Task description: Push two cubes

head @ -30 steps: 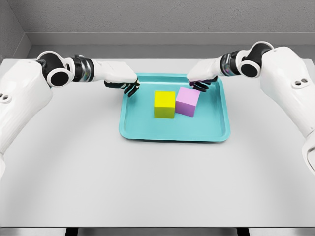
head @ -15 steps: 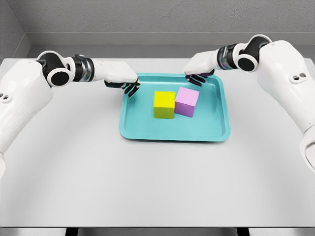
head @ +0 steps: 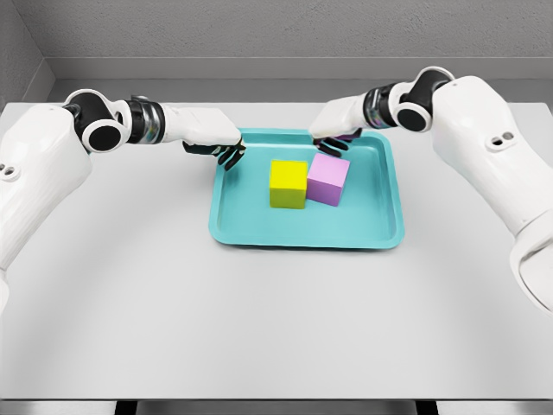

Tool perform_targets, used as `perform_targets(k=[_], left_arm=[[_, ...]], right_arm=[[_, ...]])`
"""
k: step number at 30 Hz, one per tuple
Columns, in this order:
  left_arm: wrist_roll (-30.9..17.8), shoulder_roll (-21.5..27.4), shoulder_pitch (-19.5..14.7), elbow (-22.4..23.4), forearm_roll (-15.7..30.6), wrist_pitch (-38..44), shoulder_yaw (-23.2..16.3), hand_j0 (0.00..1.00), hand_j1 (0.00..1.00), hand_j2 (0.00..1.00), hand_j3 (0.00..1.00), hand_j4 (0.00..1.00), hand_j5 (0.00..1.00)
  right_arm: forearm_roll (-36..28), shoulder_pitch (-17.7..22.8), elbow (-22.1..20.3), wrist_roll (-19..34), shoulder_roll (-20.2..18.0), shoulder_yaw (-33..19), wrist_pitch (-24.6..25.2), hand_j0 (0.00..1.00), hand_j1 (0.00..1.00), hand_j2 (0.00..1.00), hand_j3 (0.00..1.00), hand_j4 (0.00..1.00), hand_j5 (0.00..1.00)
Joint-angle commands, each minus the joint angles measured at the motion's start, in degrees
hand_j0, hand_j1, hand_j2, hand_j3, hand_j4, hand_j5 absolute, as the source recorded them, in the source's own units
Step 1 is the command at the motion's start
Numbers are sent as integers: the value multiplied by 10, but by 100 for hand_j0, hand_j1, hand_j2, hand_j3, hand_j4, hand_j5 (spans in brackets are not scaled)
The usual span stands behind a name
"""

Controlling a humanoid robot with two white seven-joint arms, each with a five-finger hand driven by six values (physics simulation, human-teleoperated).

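Head view. A grey table point(head: 259, 311) fills the scene, with a grey wall point(head: 259, 30) behind its far edge. A teal tray point(head: 302, 232) lies flat on the table, slightly right of centre and toward the far side.

Two cubes stand inside the tray, around its middle from front to back. The yellow cube point(head: 289, 183) sits left of centre in the tray, squarely aligned with the tray's sides. The pink cube point(head: 328, 179) stands immediately to its right, turned a little about its vertical axis; the near left corner of the pink cube meets the right face of the yellow cube, so the two appear to touch. Both rest on the tray floor, clear of the tray walls.

The left arm enters from the left edge and reaches across the table. The left hand point(head: 216, 140) is at the tray's far left corner, palm down, its dark fingers point(head: 230, 156) curled downward over the tray rim. It holds nothing and stands apart from the yellow cube, to that cube's left and farther back.

The right arm enters from the right edge and reaches toward the far side of the tray. The right hand point(head: 333, 128) is palm down above the tray's far rim, fingers bent downward, grasping nothing. Its fingertips are just behind the far top edge of the pink cube; contact cannot be confirmed
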Motion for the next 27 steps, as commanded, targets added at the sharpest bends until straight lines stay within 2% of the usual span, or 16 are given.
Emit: perform_targets(k=[1, 14, 19, 21, 27], left_arm=[[0, 0, 0, 0, 2, 1, 1, 23, 23, 23, 23, 23, 23], [0, 0, 0, 0, 2, 1, 1, 23, 23, 23, 23, 23, 23], [0, 0, 1, 0, 2, 1, 1, 23, 23, 23, 23, 23, 23], [0, 0, 0, 0, 2, 1, 1, 23, 23, 23, 23, 23, 23], [0, 1, 0, 0, 2, 1, 1, 23, 23, 23, 23, 23, 23]], right_arm=[[-1, 0, -1, 0, 2, 0, 2, 0, 0, 0, 0, 0, 0], [-4, 4, -23, 0, -3, 1, -5, 0, 0, 0, 0, 0, 0], [-6, 3, -23, 0, -6, 3, -24, 0, 0, 0, 0, 0, 0], [-10, 3, -38, 0, -23, -8, -24, 0, 0, 0, 0, 0, 0], [-8, -3, -24, 0, -31, -31, -10, 0, 0, 0, 0, 0, 0]])
